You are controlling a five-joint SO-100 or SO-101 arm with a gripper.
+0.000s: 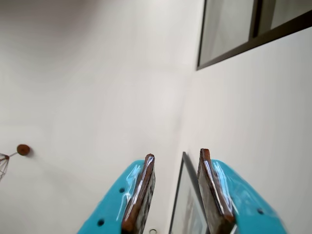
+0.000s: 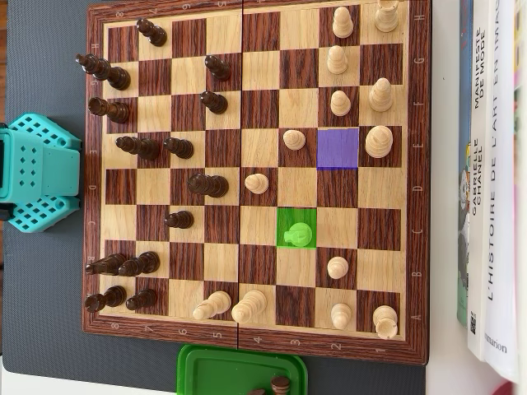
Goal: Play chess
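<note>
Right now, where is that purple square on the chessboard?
In the overhead view the purple square lies right of centre on the chessboard, between a light pawn on its left and a larger light piece on its right.

Turquoise plastic hand [image 1: 176, 195], brown finger pads [image 1: 141, 195]; perforated turquoise base [image 2: 37, 173].

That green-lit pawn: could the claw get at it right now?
Probably yes, though not at once: the claw is open but points at a wall, away from the board. The pawn itself stands free, its neighbouring squares empty but for two diagonal ones.

Even, bright daylight; overhead view sharp with short soft shadows, wrist view hazy, glare on fingers [image 1: 141, 187]
</note>
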